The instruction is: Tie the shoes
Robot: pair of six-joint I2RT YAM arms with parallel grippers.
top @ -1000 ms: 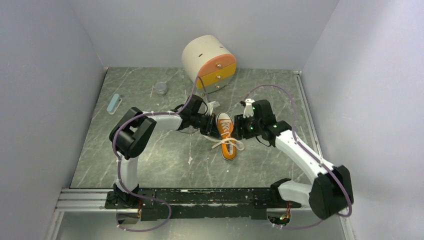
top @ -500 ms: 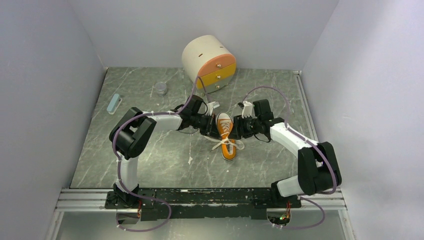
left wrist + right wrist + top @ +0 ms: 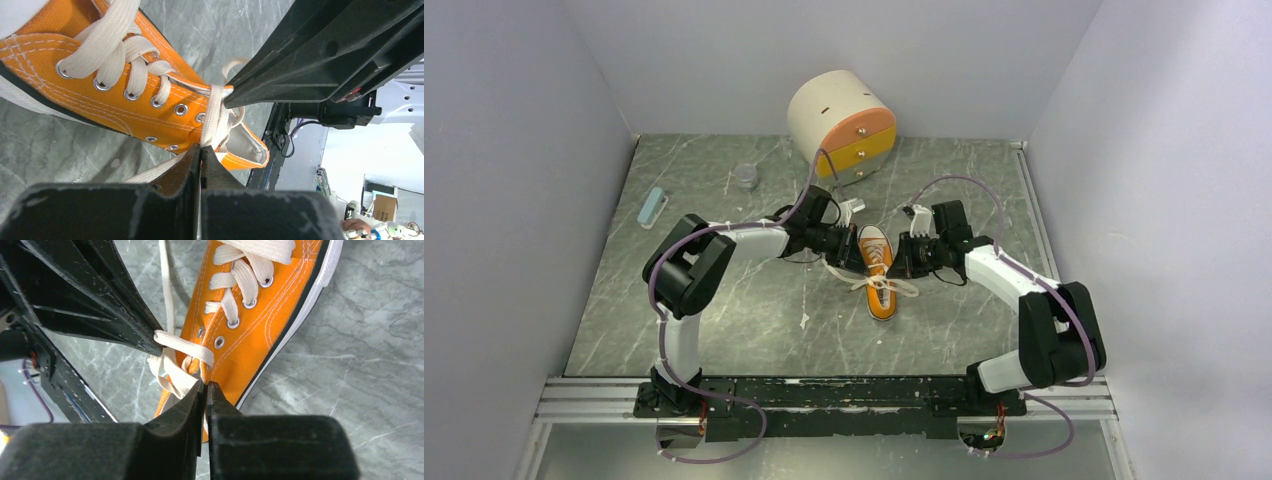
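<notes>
- Since a second ago, the right arm (image 3: 1009, 283) has folded its elbow in toward its base. That has brought the right gripper (image 3: 205, 386) low against the right side of the sneaker (image 3: 881, 290). Its jaws, apart then, are now pressed together on a strand of the white laces (image 3: 216, 107).
- Left gripper (image 3: 201, 150) has about held its place, and the lace on that side looks much as before. It stays clamped on that lace.
- Sneaker has not shifted: one orange shoe, standing on its sole near the middle of the table (image 3: 724, 320), toe cap pointing away from the arms, between the two grippers.
- Counted: two arms, two grippers, one sneaker. Each gripper pinches one lace strand, and the strands meet near the top eyelets.
- Further back: one round cream drawer unit (image 3: 829, 110), one small grey pot (image 3: 746, 177) and one pale blue object (image 3: 653, 207) near the left wall, all apart from the shoe.
</notes>
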